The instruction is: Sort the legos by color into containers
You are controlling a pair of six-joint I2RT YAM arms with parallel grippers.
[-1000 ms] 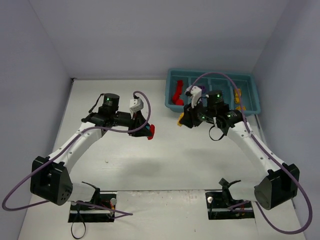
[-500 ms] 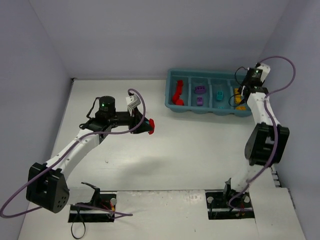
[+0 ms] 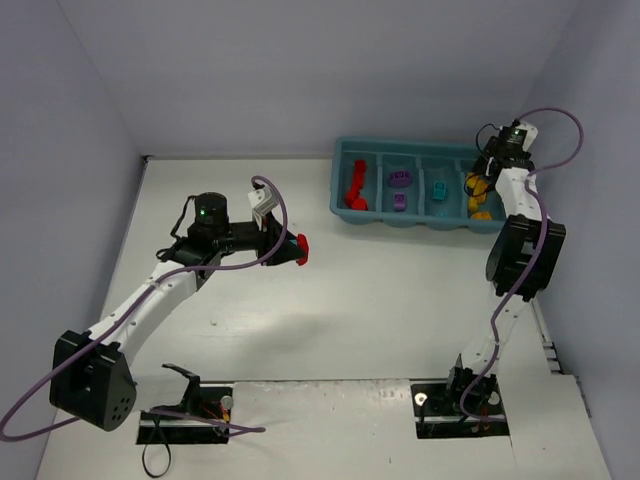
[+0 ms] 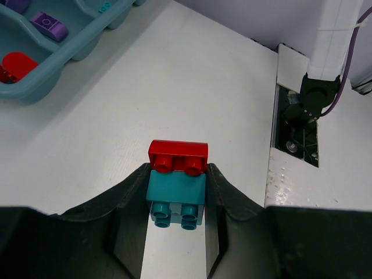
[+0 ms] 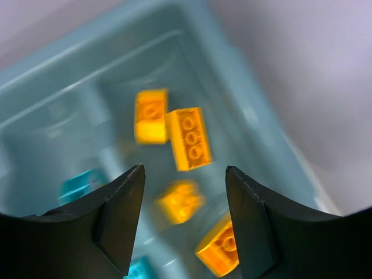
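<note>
White table [image 3: 330, 320]; pale lavender walls [image 3: 300, 70]; black mat [image 3: 200, 398] at near edge, perhaps holding small hardware.

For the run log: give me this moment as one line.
left gripper: shut on red-teal brick, above table | right gripper: open over yellow bricks in tray | sorting: unfinished

From overhead I get soft, even light; the white desk [image 3: 380, 300] is bright, with one faint shadow toward seven o'clock of centre. My left wrist view is crisp on the red-and-cyan brick [image 4: 177, 189], the left claw [image 4: 177, 174] dark at six o'clock. My right wrist view is smeared, with the yellow bricks [image 5: 189, 139] and the tray [image 5: 75, 70] out of focus.
</note>
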